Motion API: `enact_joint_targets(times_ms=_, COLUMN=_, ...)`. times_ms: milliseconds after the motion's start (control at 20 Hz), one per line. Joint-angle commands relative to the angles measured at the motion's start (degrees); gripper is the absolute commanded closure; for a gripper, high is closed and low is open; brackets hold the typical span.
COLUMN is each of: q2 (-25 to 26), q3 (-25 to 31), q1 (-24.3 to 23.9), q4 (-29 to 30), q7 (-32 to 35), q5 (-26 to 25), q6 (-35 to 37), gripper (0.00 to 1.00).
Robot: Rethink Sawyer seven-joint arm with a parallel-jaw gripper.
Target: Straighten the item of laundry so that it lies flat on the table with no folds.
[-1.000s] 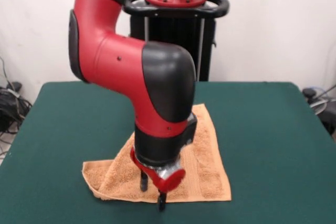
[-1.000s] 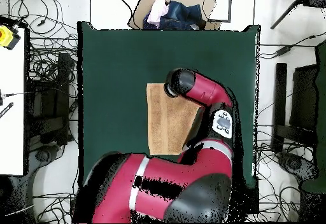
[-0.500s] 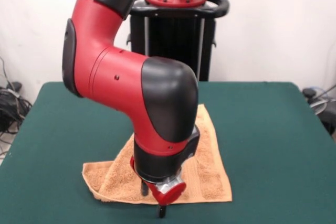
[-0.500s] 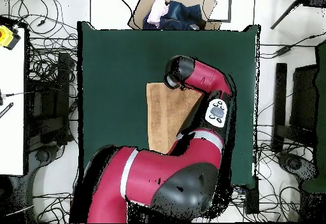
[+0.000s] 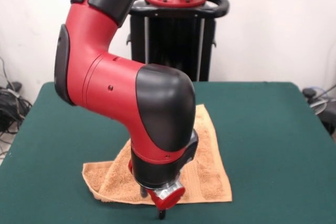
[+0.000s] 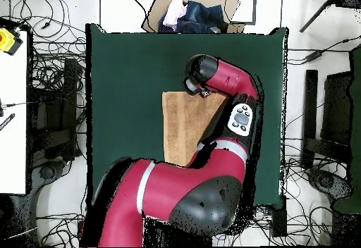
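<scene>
The orange-tan towel (image 5: 210, 171) lies on the green table (image 5: 273, 140) near its front middle. Its left part is folded over, and a corner sticks out to the left. My gripper (image 5: 153, 203) points down at the towel's front edge. It is open, with one finger on the towel and the other just past the hem. In the overhead view the towel (image 6: 185, 129) shows as a tall strip on the table (image 6: 127, 69). There the arm's wrist (image 6: 204, 79) covers the towel's top right corner and partly hides the gripper.
The black pedestal (image 5: 176, 30) stands at the table's far side. A cardboard box of clothes (image 6: 190, 13) sits beyond the table's top edge in the overhead view. A white side table (image 6: 10, 118) and cables flank the table.
The arm has swung a little further toward the towel's front edge and the gripper has dropped slightly. The towel has not visibly moved.
</scene>
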Motion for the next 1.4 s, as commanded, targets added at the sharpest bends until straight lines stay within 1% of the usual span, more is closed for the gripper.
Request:
enact_joint_targets(times_ms=50, q2=7.1, q3=7.6, q1=-1.7, q4=-1.5, q7=11.6, q5=3.4, q6=-13.2, gripper=0.0)
enact_joint_targets(times_ms=150, q2=5.3, q3=9.8, q1=-2.5, q4=1.3, q7=10.5, q5=4.2, q6=-14.3, gripper=0.0)
enact_joint_targets(times_ms=300, q2=2.8, q3=15.5, q1=-4.6, q4=6.3, q7=8.2, q5=6.9, q6=-17.0, gripper=0.0)
enact_joint_targets(times_ms=350, q2=2.3, q3=16.5, q1=-4.9, q4=7.3, q7=8.2, q5=7.6, q6=-17.6, gripper=0.0)
enact_joint_targets(times_ms=400, q2=2.0, q3=16.6, q1=-4.7, q4=7.8, q7=8.4, q5=7.5, q6=-18.3, gripper=0.0)
enact_joint_targets(times_ms=500, q2=1.5, q3=14.8, q1=-3.8, q4=8.0, q7=9.8, q5=6.6, q6=-18.7, gripper=0.0)
enact_joint_targets(times_ms=600, q2=0.2, q3=15.4, q1=-4.3, q4=9.8, q7=9.1, q5=6.3, q6=-19.3, gripper=0.0)
enact_joint_targets(times_ms=750, q2=-0.6, q3=19.2, q1=-5.6, q4=12.1, q7=8.2, q5=7.5, q6=-21.9, gripper=0.0)
enact_joint_targets(times_ms=950, q2=1.7, q3=20.1, q1=-4.0, q4=8.1, q7=11.8, q5=9.6, q6=-23.4, gripper=0.0)
enact_joint_targets(times_ms=1050, q2=2.7, q3=18.9, q1=-2.5, q4=5.6, q7=14.5, q5=10.7, q6=-22.6, gripper=0.0)
enact_joint_targets(times_ms=1150, q2=3.2, q3=17.4, q1=-1.2, q4=4.4, q7=16.5, q5=11.7, q6=-21.6, gripper=0.0)
enact_joint_targets(times_ms=1300, q2=2.9, q3=15.8, q1=-0.5, q4=4.9, q7=16.3, q5=12.2, q6=-21.0, gripper=0.0)
enact_joint_targets(times_ms=1400, q2=2.0, q3=16.3, q1=-0.9, q4=7.0, q7=14.2, q5=12.1, q6=-22.6, gripper=0.0)
